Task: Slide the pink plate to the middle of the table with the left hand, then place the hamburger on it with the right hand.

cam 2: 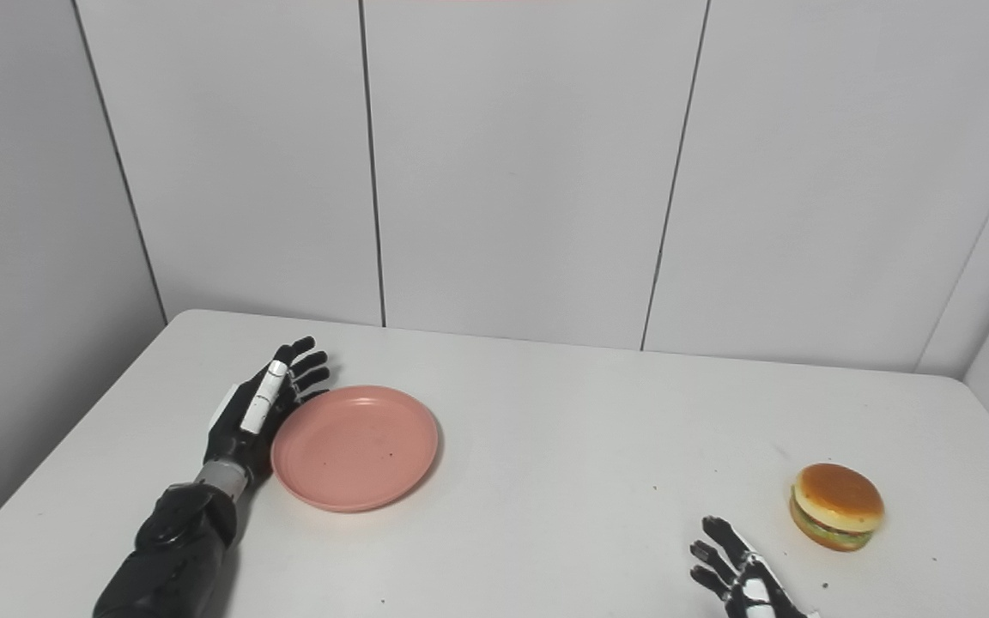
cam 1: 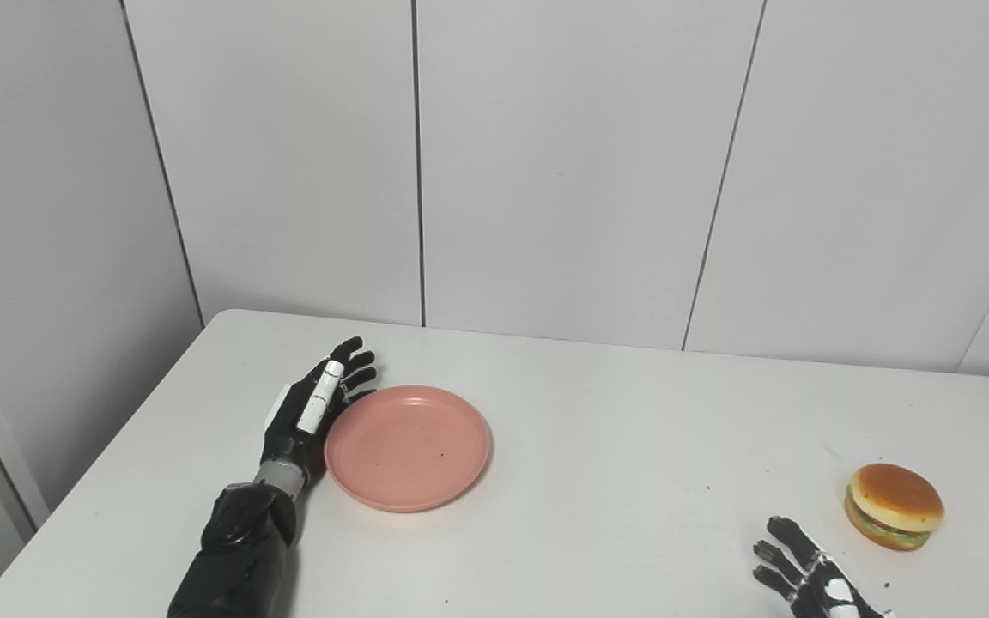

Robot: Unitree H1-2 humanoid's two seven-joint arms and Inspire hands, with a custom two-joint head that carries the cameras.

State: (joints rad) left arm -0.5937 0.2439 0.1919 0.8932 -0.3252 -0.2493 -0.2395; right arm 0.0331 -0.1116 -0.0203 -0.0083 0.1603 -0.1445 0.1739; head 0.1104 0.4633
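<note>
Left eye view: your pink plate (cam 1: pixel 408 447) sits left of centre on the white surface (cam 1: pixel 615 429), flat, nothing in it but a few dark specks. Left hand (cam 1: pixel 310 408) is pressed along the plate's left rim, palm side toward it, fingers (cam 1: pixel 355 362) extended and only slightly spread, curling past the far-left edge of the rim. It grips nothing; it only touches the rim from the side. Black forearm comes in from the bottom edge just left of the plate.

Middle of the surface between plate and hamburger has nothing standing in the path, just small dark flecks.

Hamburger (cam 1: pixel 894 505) is far right, back from the front edge, upright, bun on top, green layer showing at the side, well apart from the plate. Right hand (cam 1: pixel 808 575) is low at the bottom edge, just left of and nearer you than the hamburger, not touching it. Its fingers (cam 1: pixel 782 536) are spread apart and point up-left, holding nothing. Behind everything: grey wall panels (cam 1: pixel 563 163).
</note>
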